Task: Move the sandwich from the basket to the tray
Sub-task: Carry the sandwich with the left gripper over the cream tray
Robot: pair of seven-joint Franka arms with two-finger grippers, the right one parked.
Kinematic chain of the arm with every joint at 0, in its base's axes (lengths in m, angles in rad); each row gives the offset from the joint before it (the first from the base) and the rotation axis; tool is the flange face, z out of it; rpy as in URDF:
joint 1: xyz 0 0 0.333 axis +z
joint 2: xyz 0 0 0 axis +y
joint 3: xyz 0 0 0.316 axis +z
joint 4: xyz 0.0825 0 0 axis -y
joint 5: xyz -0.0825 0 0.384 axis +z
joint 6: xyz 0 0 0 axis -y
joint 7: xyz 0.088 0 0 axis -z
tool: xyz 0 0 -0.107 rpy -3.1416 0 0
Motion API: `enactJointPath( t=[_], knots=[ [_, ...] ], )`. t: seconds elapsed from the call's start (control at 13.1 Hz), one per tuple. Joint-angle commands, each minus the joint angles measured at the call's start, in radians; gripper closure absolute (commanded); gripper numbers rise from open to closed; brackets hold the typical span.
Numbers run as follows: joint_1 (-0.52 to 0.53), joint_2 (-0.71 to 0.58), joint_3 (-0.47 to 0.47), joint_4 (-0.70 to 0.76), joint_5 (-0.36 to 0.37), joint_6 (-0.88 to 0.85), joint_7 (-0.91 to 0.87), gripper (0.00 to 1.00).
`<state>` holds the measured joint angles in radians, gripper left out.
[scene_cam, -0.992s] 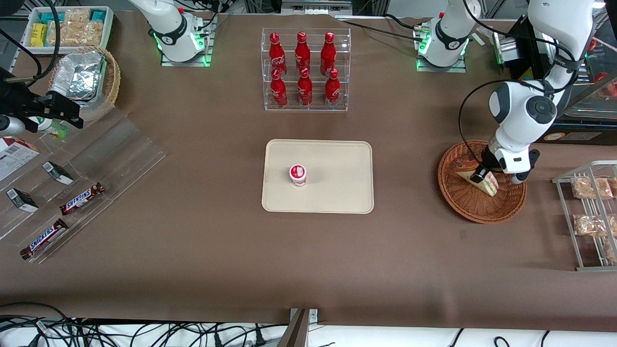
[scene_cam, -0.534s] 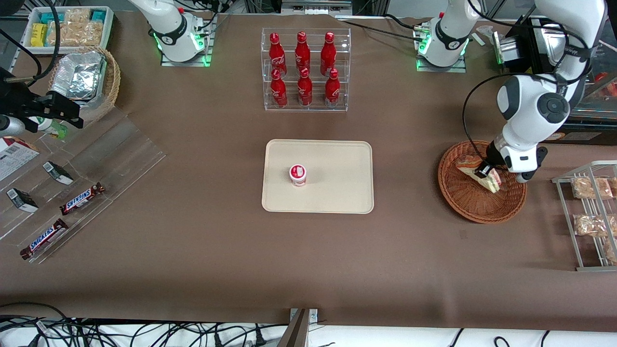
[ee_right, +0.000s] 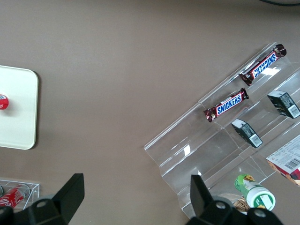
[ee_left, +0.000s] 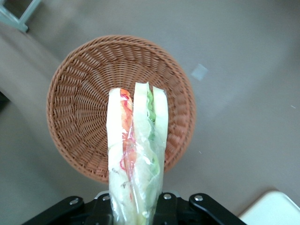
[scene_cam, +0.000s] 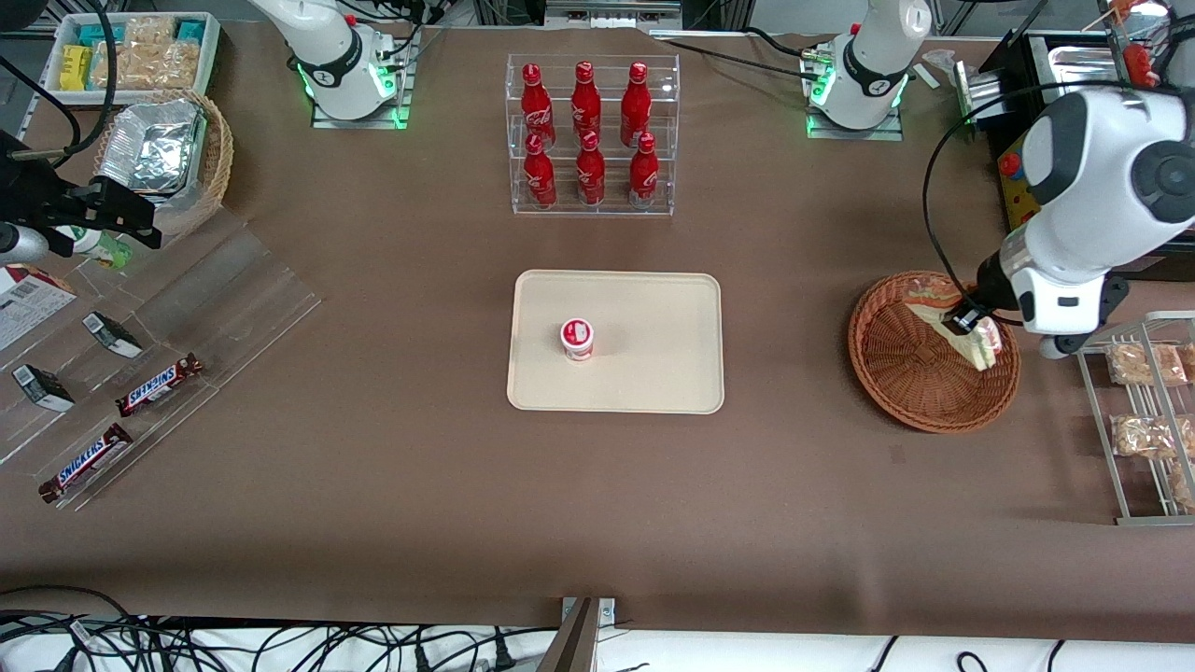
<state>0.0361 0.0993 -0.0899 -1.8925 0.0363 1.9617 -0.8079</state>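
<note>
The wrapped sandwich (scene_cam: pixel 971 334) (ee_left: pixel 136 154), pale bread with green and pink-red filling, hangs above the reddish-brown wicker basket (scene_cam: pixel 910 378) (ee_left: pixel 84 103). My left gripper (scene_cam: pixel 966 322) (ee_left: pixel 136 213) is shut on it, black fingers pressing both bread sides, over the basket's edge toward the working arm's end. The basket itself holds nothing. The cream-beige tray (scene_cam: pixel 653 373) lies at the table's middle, and one corner of it shows in the left wrist view (ee_left: pixel 276 211). A small red-lidded cup (scene_cam: pixel 577 338) stands on the tray.
A clear rack of red bottles (scene_cam: pixel 591 135) stands farther from the front camera than the tray. A metal rack with bagged snacks (scene_cam: pixel 1144 411) sits beside the basket at the working arm's end. Snickers bars (scene_cam: pixel 159 385) on clear tiers lie toward the parked arm's end.
The gripper has risen with the sandwich, lifting it out of the basket and drifting toward the working arm's end. The basket bottom is now bare.
</note>
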Motion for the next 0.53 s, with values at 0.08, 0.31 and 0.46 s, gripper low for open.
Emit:
enactJointPath(
  t=[0.08, 0.31, 0.46],
  knots=[
    [-0.001, 0.023, -0.094, 0.180, 0.001, -0.160, 0.070, 0.89],
    [-0.002, 0.026, -0.189, 0.202, -0.035, -0.178, 0.209, 0.88],
    [-0.004, 0.039, -0.259, 0.202, -0.035, -0.173, 0.281, 0.88]
  ],
)
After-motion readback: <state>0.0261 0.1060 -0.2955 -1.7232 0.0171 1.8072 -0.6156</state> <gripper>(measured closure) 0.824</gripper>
